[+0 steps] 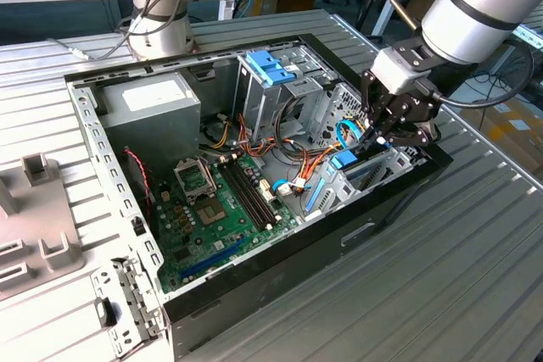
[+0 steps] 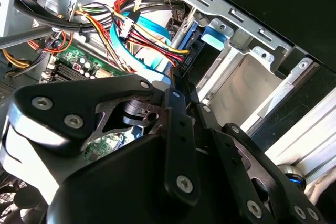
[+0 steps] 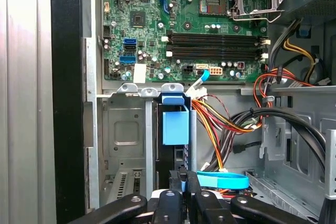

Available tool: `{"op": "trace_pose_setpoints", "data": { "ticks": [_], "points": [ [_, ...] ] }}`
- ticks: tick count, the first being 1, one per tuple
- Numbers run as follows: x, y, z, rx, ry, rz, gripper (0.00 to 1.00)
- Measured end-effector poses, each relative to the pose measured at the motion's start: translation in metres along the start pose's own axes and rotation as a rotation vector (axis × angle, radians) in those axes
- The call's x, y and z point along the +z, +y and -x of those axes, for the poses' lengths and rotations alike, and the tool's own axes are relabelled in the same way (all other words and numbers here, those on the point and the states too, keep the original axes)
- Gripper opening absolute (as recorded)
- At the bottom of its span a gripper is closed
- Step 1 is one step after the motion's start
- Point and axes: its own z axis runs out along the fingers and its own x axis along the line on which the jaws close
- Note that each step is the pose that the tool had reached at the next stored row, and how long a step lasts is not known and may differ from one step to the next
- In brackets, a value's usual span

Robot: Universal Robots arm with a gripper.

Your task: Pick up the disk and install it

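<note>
The disk [image 3: 175, 129] stands on edge in a metal bay at the front corner of the open computer case [image 1: 280, 252]. Its blue plastic rail and dark body show in the first wrist view. In the exterior view the disk [image 1: 346, 160] is a blue strip low in the bay at the case's right end. My gripper [image 1: 379, 135] hangs right over it. In both wrist views the fingers meet at the disk's upper edge. There the gripper [image 3: 183, 179] is shut on the blue rail. The second wrist view has the gripper [image 2: 173, 85] just behind the disk [image 2: 191, 45].
Red, yellow and black power cables [image 3: 220, 124] and a light-blue flat cable [image 3: 223, 180] run beside the bay. The green motherboard [image 1: 216, 209] lies mid-case, with a grey power supply [image 1: 153, 103] behind it. A metal cage with a blue top [image 1: 270, 69] stands at the back.
</note>
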Motion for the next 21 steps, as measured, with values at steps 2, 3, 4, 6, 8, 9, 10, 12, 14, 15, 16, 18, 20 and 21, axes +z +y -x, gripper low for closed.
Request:
{"op": "trace_pose_setpoints", "data": {
  "ticks": [2,3,4,6,8,9,10,12,14,15,16,18,20,21],
  "points": [
    [0.0000,0.0000,-0.0001,0.000,0.0000,0.0000,0.17],
    [0.0000,0.0000,-0.0001,0.000,0.0000,-0.0001,0.23],
    [0.0000,0.0000,-0.0002,0.000,-0.0001,0.0000,0.23],
    [0.0000,0.0000,-0.0003,0.000,0.0000,0.0000,0.30],
    [-0.0001,0.0000,-0.0005,0.000,-0.0001,0.0000,0.30],
    [-0.0013,0.0000,-0.0004,0.000,-0.0003,0.0000,0.30],
    [-0.0023,0.0000,-0.0002,0.000,-0.0007,0.0000,0.30],
    [-0.0085,-0.0001,0.0004,0.000,-0.0049,-0.0001,0.30],
    [-0.0150,-0.0003,0.0011,0.000,-0.0111,-0.0001,0.30],
    [-0.0169,-0.0003,0.0014,0.000,-0.0128,-0.0002,0.30],
    [-0.0190,-0.0004,0.0016,0.000,-0.0139,-0.0002,0.30],
    [-0.0228,-0.0005,0.0019,0.000,-0.0162,-0.0002,0.30],
    [-0.0264,-0.0005,0.0023,0.000,-0.0190,-0.0002,0.30],
    [-0.0278,-0.0005,0.0025,0.000,-0.0209,-0.0003,0.30]
  ]
}}
